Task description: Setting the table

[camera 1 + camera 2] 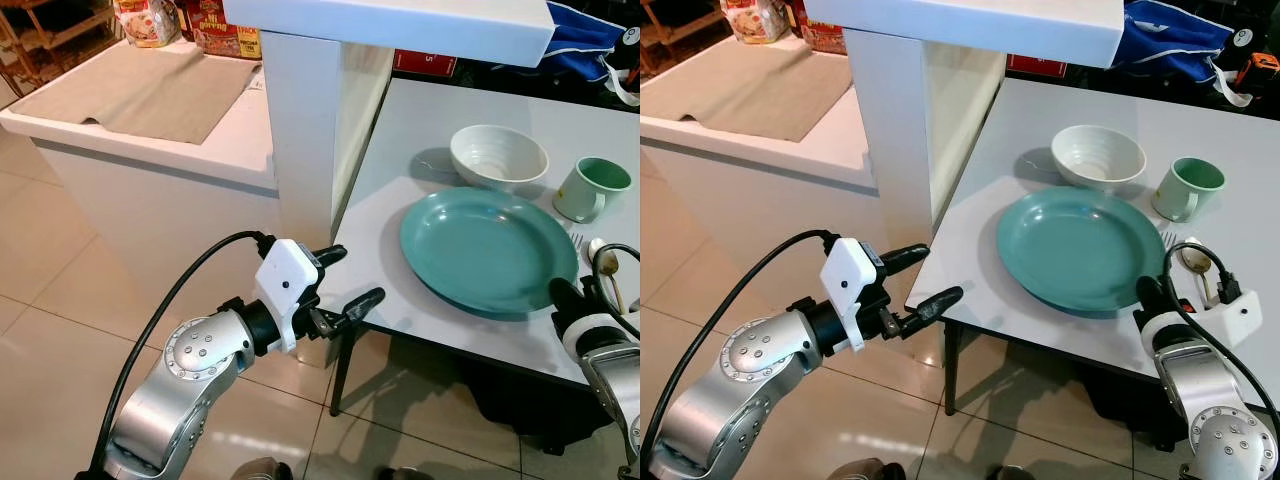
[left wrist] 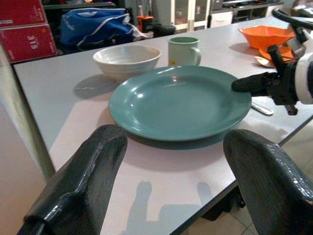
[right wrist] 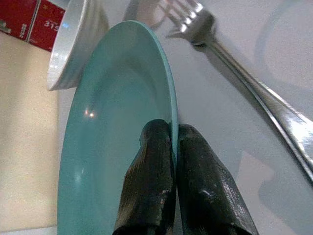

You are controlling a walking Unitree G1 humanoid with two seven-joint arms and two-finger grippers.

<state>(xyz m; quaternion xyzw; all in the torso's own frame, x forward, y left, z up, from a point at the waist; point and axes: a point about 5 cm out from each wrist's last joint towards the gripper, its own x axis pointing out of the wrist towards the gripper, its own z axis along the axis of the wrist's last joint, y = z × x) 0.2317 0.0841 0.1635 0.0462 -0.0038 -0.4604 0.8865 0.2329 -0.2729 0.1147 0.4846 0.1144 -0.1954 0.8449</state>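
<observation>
A teal plate [image 1: 485, 250] lies near the front edge of the white table [image 1: 400, 130]. My right gripper [image 3: 173, 129] is shut on the plate's near right rim, one finger above it and one below. Behind the plate stand a white bowl [image 1: 498, 155] and a pale green mug [image 1: 590, 187]. A fork [image 3: 244, 73] and a spoon [image 1: 603, 260] lie on the table just right of the plate. My left gripper [image 1: 358, 275] hangs open off the table's front left corner, pointing at the plate with nothing between its fingers.
A white counter [image 1: 240, 140] with a beige cloth [image 1: 140, 90] stands to the left, joined to the table by a white pillar [image 1: 300, 120]. An orange bowl [image 2: 264, 35] sits at the table's far end. A blue bag [image 1: 1170, 40] lies behind. Tiled floor lies below.
</observation>
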